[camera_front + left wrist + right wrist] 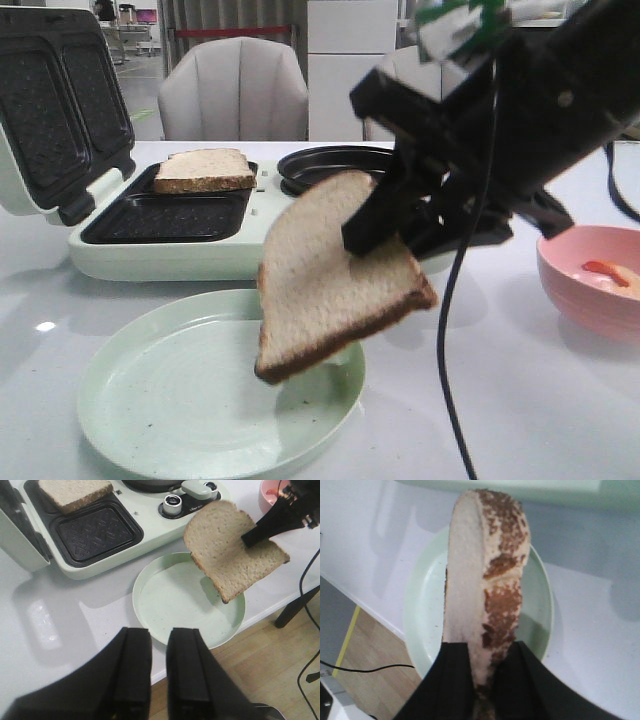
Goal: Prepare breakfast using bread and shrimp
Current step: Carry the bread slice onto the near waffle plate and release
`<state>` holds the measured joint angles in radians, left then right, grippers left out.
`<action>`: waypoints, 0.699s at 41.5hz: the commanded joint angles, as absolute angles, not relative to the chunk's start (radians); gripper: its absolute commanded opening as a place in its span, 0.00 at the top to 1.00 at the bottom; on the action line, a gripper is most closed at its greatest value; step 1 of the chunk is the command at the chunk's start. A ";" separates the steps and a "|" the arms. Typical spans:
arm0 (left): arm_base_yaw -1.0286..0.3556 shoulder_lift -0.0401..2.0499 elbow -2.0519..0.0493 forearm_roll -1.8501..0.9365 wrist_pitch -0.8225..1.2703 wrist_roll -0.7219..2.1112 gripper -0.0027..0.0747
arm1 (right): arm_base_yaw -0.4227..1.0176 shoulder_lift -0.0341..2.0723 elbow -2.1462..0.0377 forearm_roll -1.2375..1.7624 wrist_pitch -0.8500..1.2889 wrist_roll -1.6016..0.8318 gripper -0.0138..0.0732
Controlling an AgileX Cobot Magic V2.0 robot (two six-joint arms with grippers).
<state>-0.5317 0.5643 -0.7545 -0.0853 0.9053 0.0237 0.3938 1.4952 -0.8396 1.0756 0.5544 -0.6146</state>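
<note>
- The right gripper, black and two-fingered, was clamped on one edge of a large square slice of pale beige bread with a dark brown crust, and the slice hung tilted in the air.
- Right below it sat the round pale green plate, near the front edge of the white bench; the bread was clear of the plate, not touching it.
- The left gripper hovered empty off the bench's front edge, its fingers drawn nearly together with only a narrow slit between them.
- A second slice of the same bread lay in the rear tray of the pale green sandwich maker, lid open, toward the back-left of the bench.
- The small curved orange-red shrimp rested in the pink bowl by the right edge, untouched.
- My read: this was the bread-handling step, early to midway, with the shrimp yet to be placed.
- Whether the slice was bound for the plate or the maker, I could not tell.
- Next move called for levelling that tilted slice and lowering it flat before letting go, or a corner could land first and flop it over.
</note>
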 commanded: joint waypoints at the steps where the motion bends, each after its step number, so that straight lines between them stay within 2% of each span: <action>1: -0.530 0.572 -0.783 -0.091 0.837 0.014 0.73 | 0.391 1.384 -0.908 1.112 0.597 -0.630 0.77; 13: -0.530 0.572 -0.783 -0.091 0.837 0.014 0.73 | 0.428 1.452 -1.140 1.161 0.583 -0.630 0.77; 29: -0.530 0.572 -0.783 -0.091 0.837 0.014 0.73 | 0.509 1.876 -1.537 1.246 0.519 -0.630 0.76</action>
